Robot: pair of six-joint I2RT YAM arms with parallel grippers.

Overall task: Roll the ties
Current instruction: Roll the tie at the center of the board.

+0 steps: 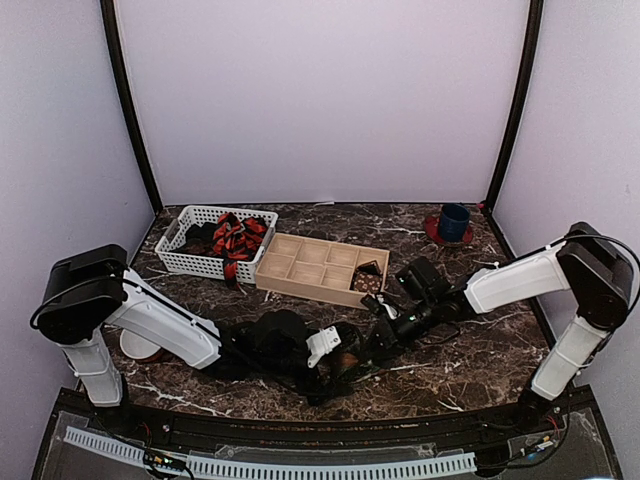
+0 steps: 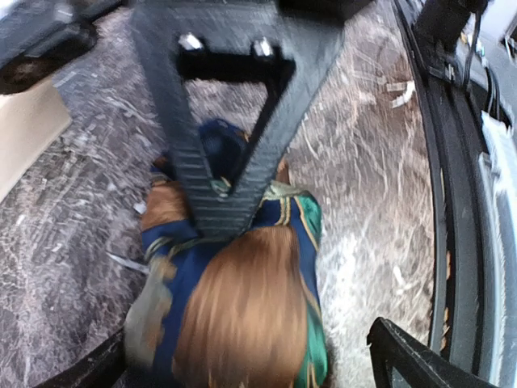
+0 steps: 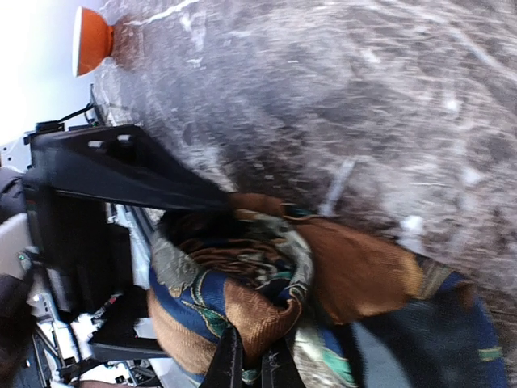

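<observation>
R claw [image 3: 254, 364] clenched on rolled brown-orange tie [image 2: 242, 307], L claw [image 2: 246, 356] released wide; next prob. lift to tray [image 1: 300, 285].

You've got brown-orange tie [image 2: 242, 315] w/ blue & green patches, part-rolled on surface [image 1: 470, 350]; red-black striped tie [image 1: 237, 238] bunched in basket [image 1: 200, 212]; dotted tie [image 1: 368, 281] rolled in tray [image 1: 305, 287] compartment.

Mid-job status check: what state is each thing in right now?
brown-orange tie: loosely rolled, resting on table.
left gripper: jaws wide open, either side of that tie.
right gripper: jaws shut on the tie's fabric.
wooden tray: one rolled tie in near-right cell.
white basket: holds unrolled ties.
</observation>
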